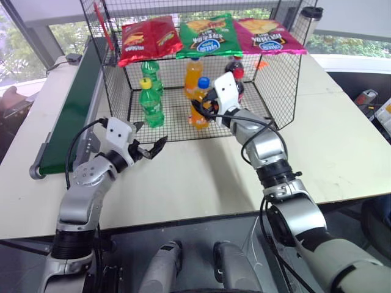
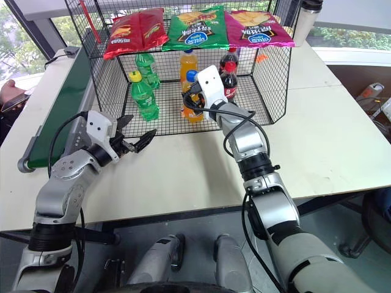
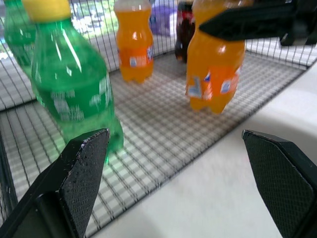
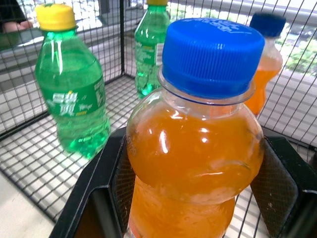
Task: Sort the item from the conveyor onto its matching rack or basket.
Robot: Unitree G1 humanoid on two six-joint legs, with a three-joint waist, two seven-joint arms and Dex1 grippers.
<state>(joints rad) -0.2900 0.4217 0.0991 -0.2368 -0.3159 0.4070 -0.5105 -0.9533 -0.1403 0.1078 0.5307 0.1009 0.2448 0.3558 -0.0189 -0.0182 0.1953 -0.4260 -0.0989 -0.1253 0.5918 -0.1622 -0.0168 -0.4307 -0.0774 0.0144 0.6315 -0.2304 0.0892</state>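
The item (image 1: 197,113), a small orange drink bottle with a blue cap, is just inside the front opening of the black wire cage (image 1: 282,91), low over its white-lined mesh floor. My right gripper (image 1: 204,107) is shut on the bottle's body; in the right wrist view its black fingers (image 4: 101,188) clamp the bottle (image 4: 195,144) from both sides. My left gripper (image 1: 148,139) hangs open and holds nothing, over the table just in front of the cage's left front corner. The dark green conveyor (image 1: 73,110) runs along the table's left side.
Inside the cage stand two green bottles (image 1: 151,104), a blue-capped orange bottle (image 1: 193,74) and a dark cola bottle (image 1: 236,70). Chip bags (image 1: 211,33) lie on its top shelf. A tumbler (image 1: 310,18) stands at the back right. The pale table (image 1: 330,146) stretches off to the right.
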